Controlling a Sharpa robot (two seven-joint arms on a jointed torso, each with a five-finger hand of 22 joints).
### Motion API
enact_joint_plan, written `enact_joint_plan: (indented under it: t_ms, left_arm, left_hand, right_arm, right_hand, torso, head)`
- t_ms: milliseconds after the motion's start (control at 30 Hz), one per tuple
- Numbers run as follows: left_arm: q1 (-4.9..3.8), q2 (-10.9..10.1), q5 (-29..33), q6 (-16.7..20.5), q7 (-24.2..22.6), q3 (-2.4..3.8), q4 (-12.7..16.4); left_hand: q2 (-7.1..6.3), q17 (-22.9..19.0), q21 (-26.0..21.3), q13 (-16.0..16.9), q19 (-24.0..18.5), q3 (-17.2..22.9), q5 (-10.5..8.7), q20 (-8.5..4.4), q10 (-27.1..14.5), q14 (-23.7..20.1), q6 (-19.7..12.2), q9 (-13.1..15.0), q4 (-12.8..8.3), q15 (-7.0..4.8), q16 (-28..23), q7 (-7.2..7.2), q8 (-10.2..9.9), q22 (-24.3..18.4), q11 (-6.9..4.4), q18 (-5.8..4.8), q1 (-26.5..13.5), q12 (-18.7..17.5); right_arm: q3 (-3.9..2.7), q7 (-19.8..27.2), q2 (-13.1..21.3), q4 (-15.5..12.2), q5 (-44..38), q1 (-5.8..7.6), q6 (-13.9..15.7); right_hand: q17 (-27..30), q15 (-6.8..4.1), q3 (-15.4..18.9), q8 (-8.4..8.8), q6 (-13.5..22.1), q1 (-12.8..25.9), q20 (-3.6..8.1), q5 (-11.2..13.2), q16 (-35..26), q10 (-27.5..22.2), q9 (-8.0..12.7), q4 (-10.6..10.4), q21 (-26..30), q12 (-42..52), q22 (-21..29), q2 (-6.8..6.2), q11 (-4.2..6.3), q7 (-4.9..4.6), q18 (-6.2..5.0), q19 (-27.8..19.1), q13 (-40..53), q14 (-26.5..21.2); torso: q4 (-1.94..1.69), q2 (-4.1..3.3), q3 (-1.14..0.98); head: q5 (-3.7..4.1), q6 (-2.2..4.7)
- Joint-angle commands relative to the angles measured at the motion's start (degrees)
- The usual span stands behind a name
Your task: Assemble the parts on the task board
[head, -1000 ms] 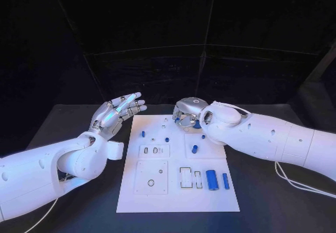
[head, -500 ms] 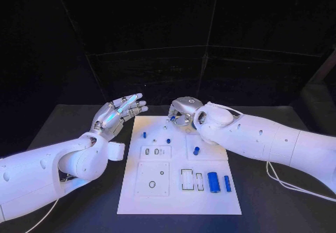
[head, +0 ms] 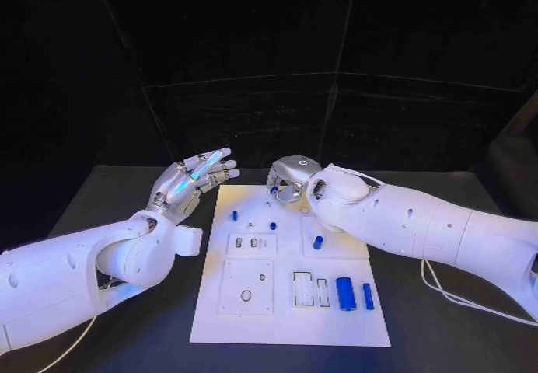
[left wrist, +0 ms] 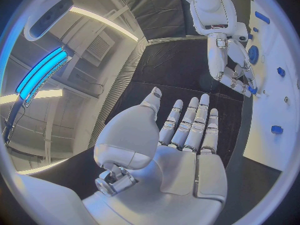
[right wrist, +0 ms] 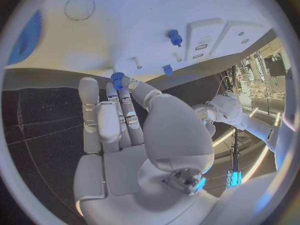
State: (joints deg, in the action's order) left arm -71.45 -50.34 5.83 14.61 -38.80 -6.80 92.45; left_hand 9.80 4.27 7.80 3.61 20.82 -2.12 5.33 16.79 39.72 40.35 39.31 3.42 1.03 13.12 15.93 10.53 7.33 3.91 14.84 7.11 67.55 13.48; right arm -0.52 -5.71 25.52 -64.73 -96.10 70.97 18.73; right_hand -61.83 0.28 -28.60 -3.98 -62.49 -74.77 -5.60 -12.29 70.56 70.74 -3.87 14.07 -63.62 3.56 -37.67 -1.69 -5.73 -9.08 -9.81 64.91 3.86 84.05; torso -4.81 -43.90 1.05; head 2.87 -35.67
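right hand (head: 294, 177) pinching a small blue part (right wrist: 117, 78) at fingertips — hovering at the task board (head: 347, 318) far edge, twelve o'clock; white peg (right wrist: 136, 62) just beyond. left hand (head: 193, 180) spread, holding nothing — farther.

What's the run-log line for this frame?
left hand: open, raised beside task board | right hand: pinching small blue part at board's far edge | stage: part held, not inserted
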Motion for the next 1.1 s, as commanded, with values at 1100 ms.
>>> enact_joint_plan:
  t_ms: [1100]
  left_arm:
    - [-0.62,0.16,-0.36,-0.54,-0.96,0.06,0.07]
  left_hand:
    - [-0.06,-0.14,-0.28,-0.08,-0.09,0.16,0.00,0.00,-0.42,-0.53,-0.75,-0.09,0.15,0.24,-0.46,6.60,-0.42,-0.04,0.02,0.16,-0.74,-0.41]
  right_arm:
    - [-0.04,-1.97,-2.40,3.17,-1.22,0.16,-2.58]
  right_hand:
    - [1.43,0.69,-0.79,0.35,2.73,1.75,-0.37,1.49,-0.48,-5.26,0.09,-2.34,-0.56,-0.09,-0.13,-2.53,-0.38,-0.96,0.34,0.24,-0.37,1.40]
  torso:
    - [0.01,-0.06,0.19]
  head:
    - [-0.49,-0.15]
